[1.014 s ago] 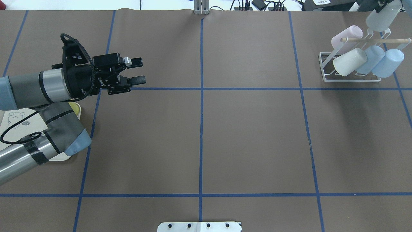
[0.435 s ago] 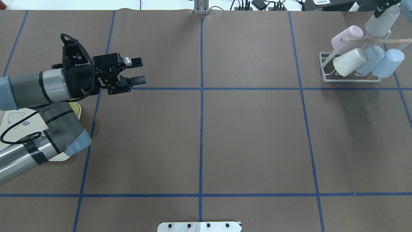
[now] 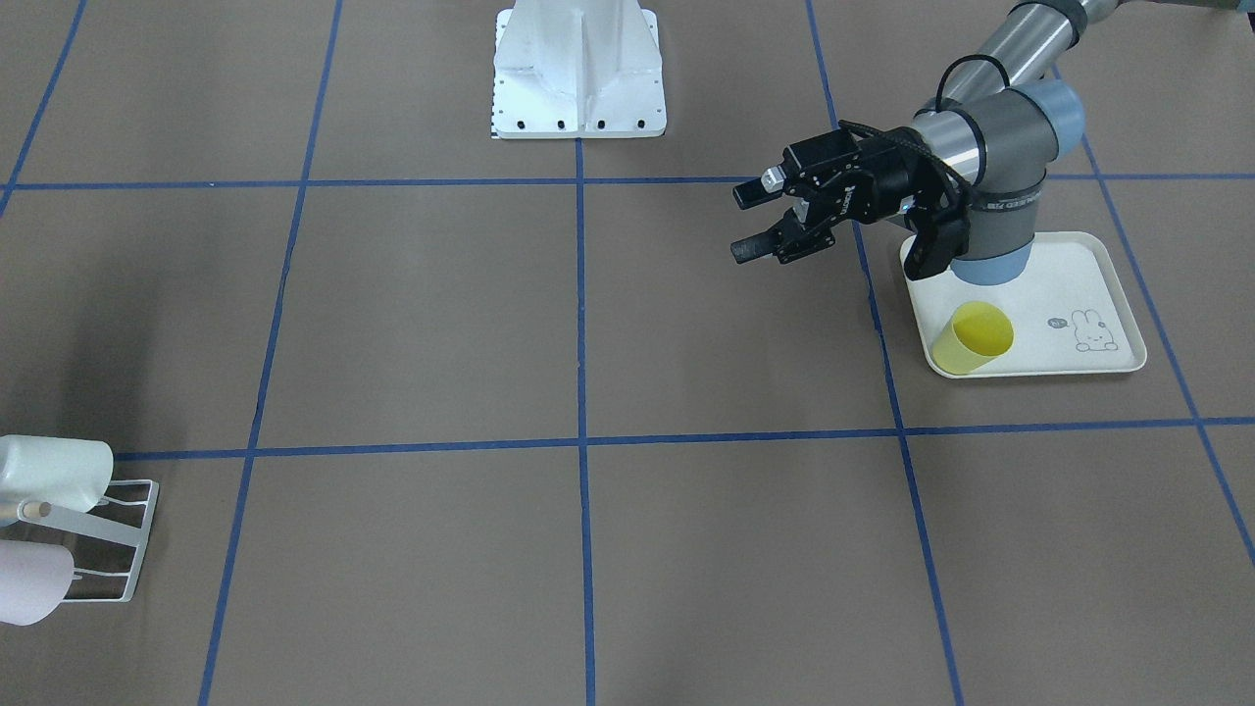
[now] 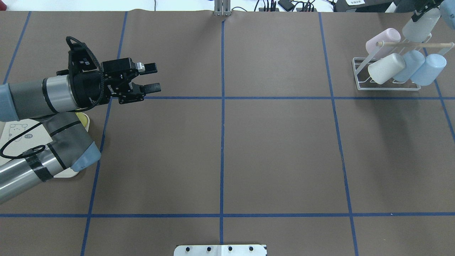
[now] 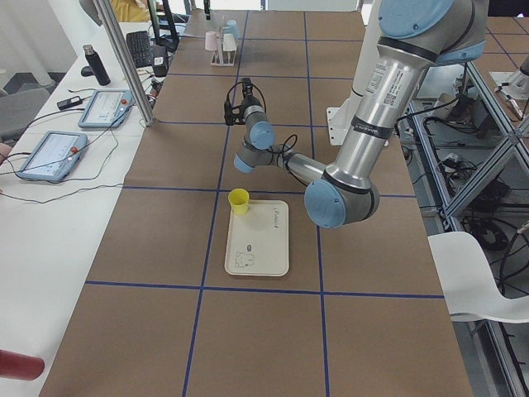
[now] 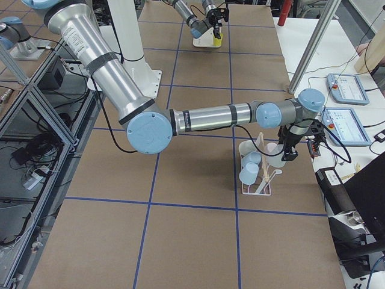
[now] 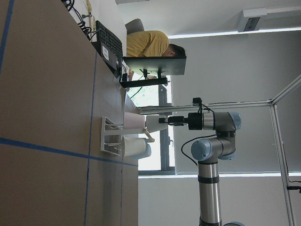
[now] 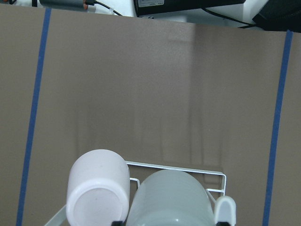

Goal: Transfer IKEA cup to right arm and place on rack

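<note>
Standing on tray [image 3: 1069,275], one yellow cup [image 3: 974,338]

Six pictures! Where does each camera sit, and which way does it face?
Front-facing: across the table, facing the robot; left pincer, tray.
Overhead: behind the robot, looking down; left arm, rack.
Left side: table's end; left arm nearest.
Right side: opposite end; right arm nearest.
Left wrist: looks along the table towards the rack.
Right wrist: looks down; right pincer holds pale cup.
All six show the rack.
</note>
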You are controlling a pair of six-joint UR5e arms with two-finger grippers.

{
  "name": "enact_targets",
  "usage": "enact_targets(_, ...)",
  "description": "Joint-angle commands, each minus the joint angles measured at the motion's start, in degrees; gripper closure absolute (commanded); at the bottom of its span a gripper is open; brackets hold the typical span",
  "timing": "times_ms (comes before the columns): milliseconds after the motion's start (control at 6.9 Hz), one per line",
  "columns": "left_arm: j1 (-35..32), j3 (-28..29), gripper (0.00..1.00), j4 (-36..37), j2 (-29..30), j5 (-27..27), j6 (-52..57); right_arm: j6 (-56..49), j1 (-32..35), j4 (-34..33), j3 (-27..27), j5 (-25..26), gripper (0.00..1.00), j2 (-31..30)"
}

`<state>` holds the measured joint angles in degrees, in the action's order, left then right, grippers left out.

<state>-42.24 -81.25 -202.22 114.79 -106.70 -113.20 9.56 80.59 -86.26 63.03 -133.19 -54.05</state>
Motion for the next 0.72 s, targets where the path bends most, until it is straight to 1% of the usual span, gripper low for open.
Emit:
enact_targets(0,-0.13,-0.31,0.09,-0.01,0.0,0.0,0.0,0.02,-0.17,0.04,-0.02,0.03,1.0,-0.18)
enact_targets(435,-0.13,-0.49,0.09,-0.01,0.0,0.0,0.0,0.11,-1.22,0.12,-0.02,0.82,1.0,-0.62)
enact_targets(580,-0.13,-0.4,0.09,-0.01,0.0,0.0,0.0,0.2,-1.31,0.21,-0.1,0.91,0.82,-0.79)
